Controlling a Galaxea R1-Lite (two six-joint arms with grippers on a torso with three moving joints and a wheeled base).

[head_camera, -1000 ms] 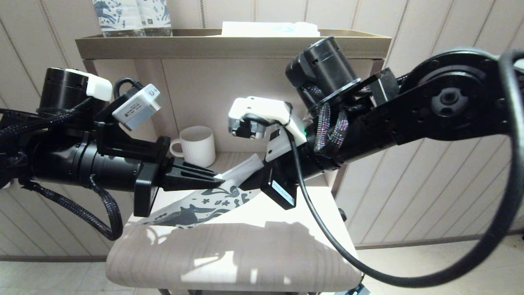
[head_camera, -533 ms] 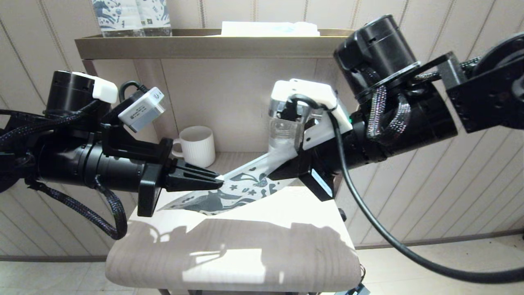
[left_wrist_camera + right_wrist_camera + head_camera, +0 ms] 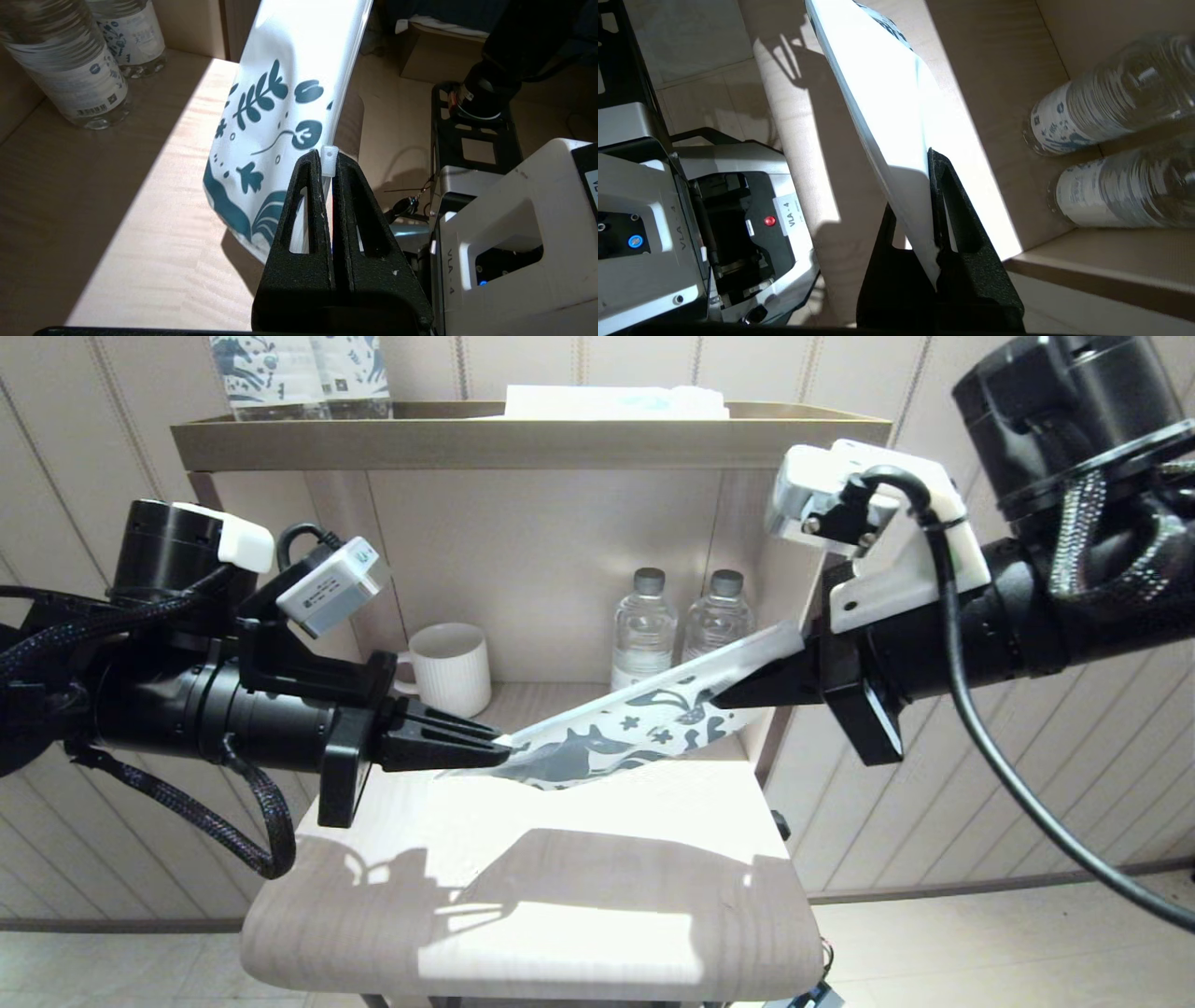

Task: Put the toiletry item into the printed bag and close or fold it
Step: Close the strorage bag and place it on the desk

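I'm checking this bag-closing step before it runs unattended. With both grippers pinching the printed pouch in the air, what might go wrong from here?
The left gripper grips only the small white slider at the printed bag edge, so it may slip off.

The right gripper pinches the opposite end; more pull could tear or yank the bag free.

The water bottles stand close behind and might be knocked over.

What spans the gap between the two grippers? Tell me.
The printed pouch alone, shown in the head view: it hangs above the table, pinched at one end by the left gripper and at the other by the right gripper.
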